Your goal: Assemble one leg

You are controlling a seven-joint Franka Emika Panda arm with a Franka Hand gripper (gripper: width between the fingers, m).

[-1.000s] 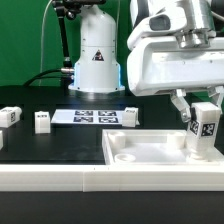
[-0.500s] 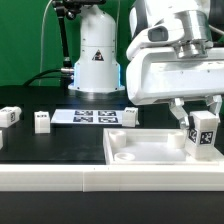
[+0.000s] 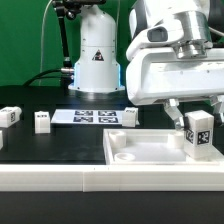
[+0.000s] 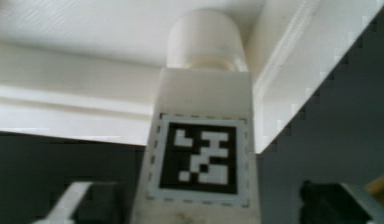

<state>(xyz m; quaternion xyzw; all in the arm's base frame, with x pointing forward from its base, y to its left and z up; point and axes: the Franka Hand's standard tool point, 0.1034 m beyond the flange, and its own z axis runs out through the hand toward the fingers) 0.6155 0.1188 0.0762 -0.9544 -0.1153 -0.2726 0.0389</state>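
While the tool (image 3: 198, 117) stays out of the way of nothing else, it is opening around one leg (image 3: 201, 134), fingers on either side of the upper part, tag facing the exterior camera. Leg is slightly tilted, lower end over the exterior view's right end of the white tray-shaped panel (image 3: 150, 160), inside its raised rim. Wrist view shows the panel's round corner socket at the leg's far end, close to the rim wall; the peg is set in the hole. Progress, as a judgement: pick-up is done and the leg is brought to the corner, so roughly midway. Left to do: twist or press it home, let go. Not fastened as far as the pictures show. Elsewhere on the dark surface (image 3: 60, 145): first loose post (image 3: 10, 115) at the exterior view's left edge, second loose post (image 3: 42, 122) near it, third loose post (image 3: 130, 117) at the right end of the marker board (image 3: 92, 117). None of those touched.
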